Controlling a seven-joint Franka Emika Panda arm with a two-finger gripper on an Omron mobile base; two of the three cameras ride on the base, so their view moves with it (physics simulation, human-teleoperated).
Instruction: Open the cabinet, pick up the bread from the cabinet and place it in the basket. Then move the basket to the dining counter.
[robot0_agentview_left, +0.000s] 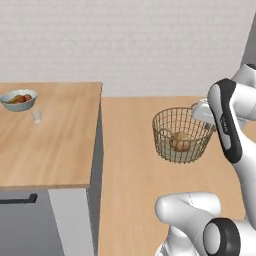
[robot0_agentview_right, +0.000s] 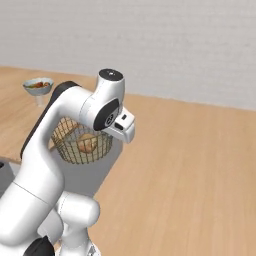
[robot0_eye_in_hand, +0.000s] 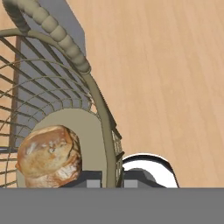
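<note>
Setting: light wood-plank floor, pale brick-textured wall behind. The dining counter (robot0_agentview_left: 50, 145), wood-topped with grey sides, stands to my left in the left base view.

On its far corner sits a pale blue fruit bowl (robot0_agentview_left: 19, 99) with red and orange contents; a small clear glass (robot0_agentview_left: 36, 116) stands just beside it. Both are well apart from my load.

The basket (robot0_agentview_left: 183, 135), round, tan-gold wire mesh, hangs in the air beside the counter's edge, over the floor, not touching the counter top. In the right base view my forearm crosses in front of it.

The bread (robot0_agentview_left: 181, 141), a small tan-brown loaf, lies inside on the basket's solid base disc. In the hand view it rests against the disc's near-left side.

My pincer (robot0_eye_in_hand: 109, 181): fingers pressed nearly together, one inside the wall, one outside, pinching the basket's wire rim between them. The braided rim runs away from the tips toward the upper left of the hand view.
</note>
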